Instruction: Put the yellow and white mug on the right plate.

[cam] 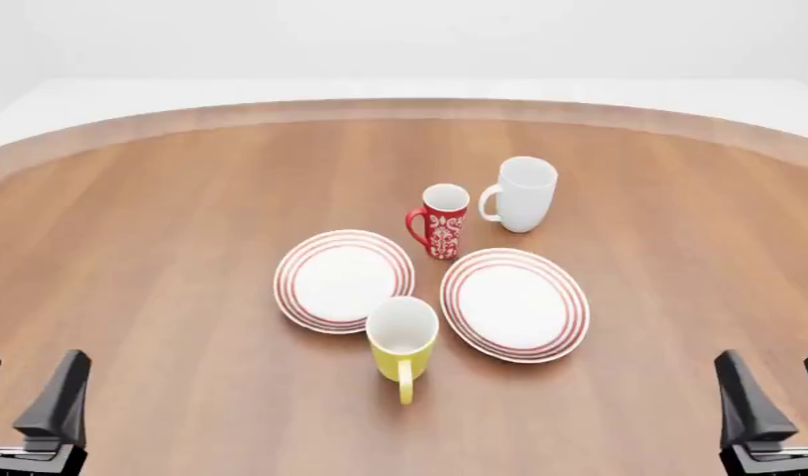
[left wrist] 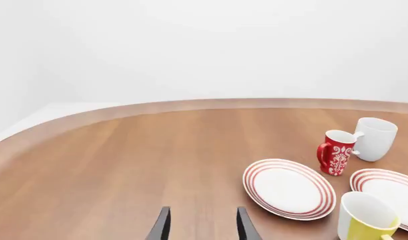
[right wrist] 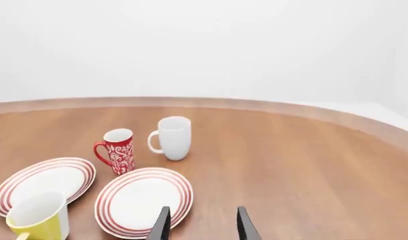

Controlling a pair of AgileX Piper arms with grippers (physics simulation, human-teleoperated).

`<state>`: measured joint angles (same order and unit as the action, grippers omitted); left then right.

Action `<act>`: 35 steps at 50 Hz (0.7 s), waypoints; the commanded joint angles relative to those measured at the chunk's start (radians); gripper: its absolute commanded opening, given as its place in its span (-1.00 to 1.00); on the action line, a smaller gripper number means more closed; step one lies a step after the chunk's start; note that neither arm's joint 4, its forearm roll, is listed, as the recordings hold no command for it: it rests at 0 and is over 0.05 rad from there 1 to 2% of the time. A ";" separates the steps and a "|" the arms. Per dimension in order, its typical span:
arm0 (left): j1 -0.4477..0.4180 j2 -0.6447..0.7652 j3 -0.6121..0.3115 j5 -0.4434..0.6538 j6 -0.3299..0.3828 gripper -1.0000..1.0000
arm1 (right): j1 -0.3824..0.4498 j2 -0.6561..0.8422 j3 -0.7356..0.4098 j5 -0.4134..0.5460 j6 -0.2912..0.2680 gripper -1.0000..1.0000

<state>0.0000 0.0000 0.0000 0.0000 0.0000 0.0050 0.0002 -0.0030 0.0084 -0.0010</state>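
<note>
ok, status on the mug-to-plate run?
Left gripper and right gripper open, empty, at near edge. Yellow and white mug upright on table, between plates, handle toward arms. Right plate bare. Path unobstructed.

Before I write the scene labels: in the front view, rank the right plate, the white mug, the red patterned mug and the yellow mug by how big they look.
1. right plate, clearly widest.
2. white mug and yellow mug: about alike; the yellow one sits nearer the camera, so unranked.
3. red patterned mug, slimmest.

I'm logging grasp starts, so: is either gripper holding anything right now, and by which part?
Nothing is held. Both the left gripper and right gripper are open and empty; the yellow mug stands untouched on the table.
</note>
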 commanded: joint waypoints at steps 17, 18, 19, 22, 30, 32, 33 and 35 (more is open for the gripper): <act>0.000 0.000 0.000 0.000 0.000 1.00 | 0.073 0.000 -0.022 0.091 -0.021 1.00; 0.000 0.000 0.000 0.000 0.000 1.00 | 0.099 0.000 -0.014 0.083 -0.013 1.00; 0.000 0.000 0.000 0.000 0.000 1.00 | 0.121 0.000 -0.016 0.094 0.004 1.00; 0.000 0.000 0.000 0.000 0.000 1.00 | 0.144 0.032 -0.048 0.115 -0.002 1.00; 0.000 0.000 0.000 0.000 0.000 1.00 | 0.281 0.161 -0.183 0.154 0.051 1.00; 0.000 0.000 0.000 0.000 0.000 1.00 | 0.287 0.193 -0.215 0.167 0.048 1.00; 0.000 0.000 0.000 0.000 0.000 1.00 | 0.298 0.240 -0.235 0.167 0.040 1.00; 0.000 0.000 0.000 0.000 0.000 1.00 | 0.322 0.308 -0.288 0.195 0.040 1.00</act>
<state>0.0000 0.0000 0.0000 0.0000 0.0000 0.2232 0.1309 -0.1478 0.1431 0.0268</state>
